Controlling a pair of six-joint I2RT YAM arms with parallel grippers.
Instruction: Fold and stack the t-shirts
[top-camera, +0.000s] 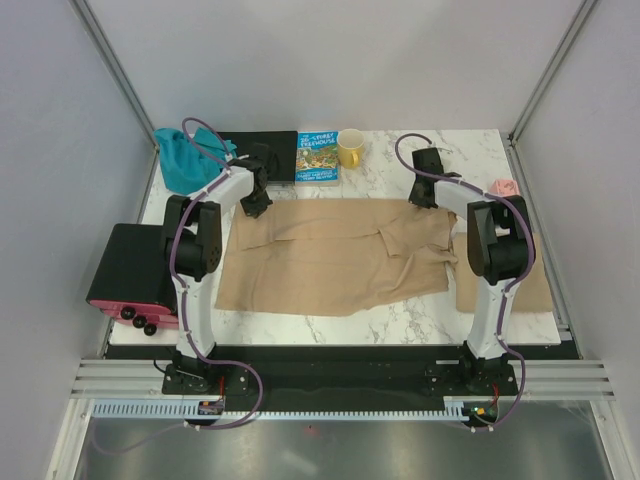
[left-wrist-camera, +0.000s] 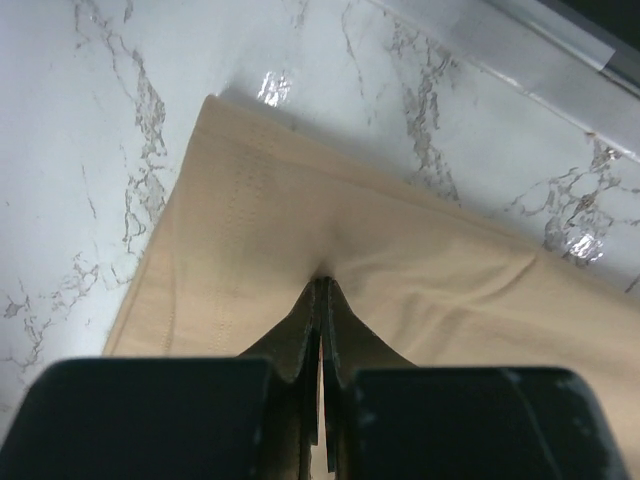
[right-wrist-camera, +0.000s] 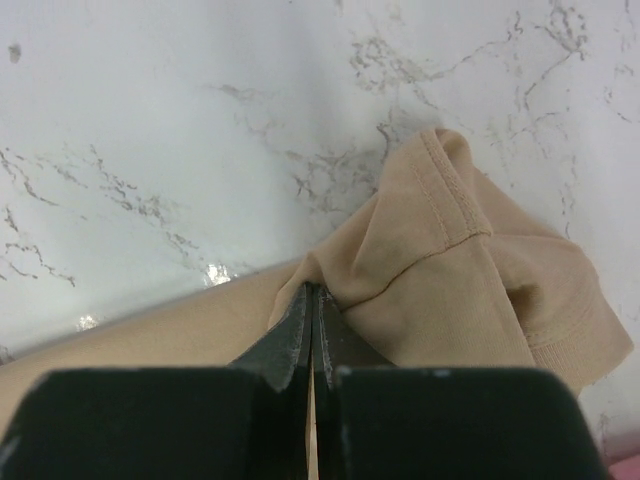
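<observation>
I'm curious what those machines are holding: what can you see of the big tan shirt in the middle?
The tan t-shirt is soft, plain beige cloth, spread flat and slightly wrinkled across the marble table. The left claw and right claw each pinch its far edge, the right one by a bunched sleeve.

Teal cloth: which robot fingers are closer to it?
Left. The left fingers pinch the tan shirt near the teal cloth; the right fingers pinch the shirt's other end.

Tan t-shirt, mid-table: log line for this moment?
left gripper: shut on tan t-shirt | right gripper: shut on tan t-shirt | both: far edge
</observation>
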